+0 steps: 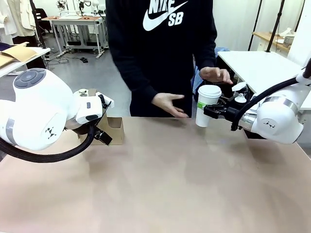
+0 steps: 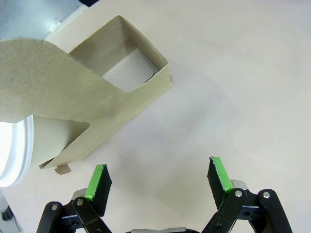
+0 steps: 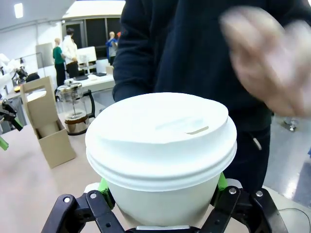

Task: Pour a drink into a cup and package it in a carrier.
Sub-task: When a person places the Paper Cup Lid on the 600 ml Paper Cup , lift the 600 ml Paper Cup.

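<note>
Front view shows the right pincer [image 1: 206,111] squeezed around the cup [image 1: 208,103], holding it up in the air by the far edge of the tabletop [image 1: 170,184], toward the right side. The lid is on the cup. A person's hand [image 1: 215,74] is just above the lid. The carrier [image 1: 112,130] stands near the far left corner. The left pincer [image 2: 158,177] hangs over the tabletop beside the carrier, wide open, holding nothing. One slot in the carrier looks empty. The drink [image 3: 74,118] is a little dark pool in the glass pot [image 3: 73,99] behind the carrier.

I think the job now is to carry the cup over and put it in the empty slot. To do it well, hold the cup straight up so nothing spills. Squeeze enough to hold it, but not so hard that it bends. Go slow, stop right over the hole, then go straight down. The left pincer could hold the carrier so it does not slide
</note>
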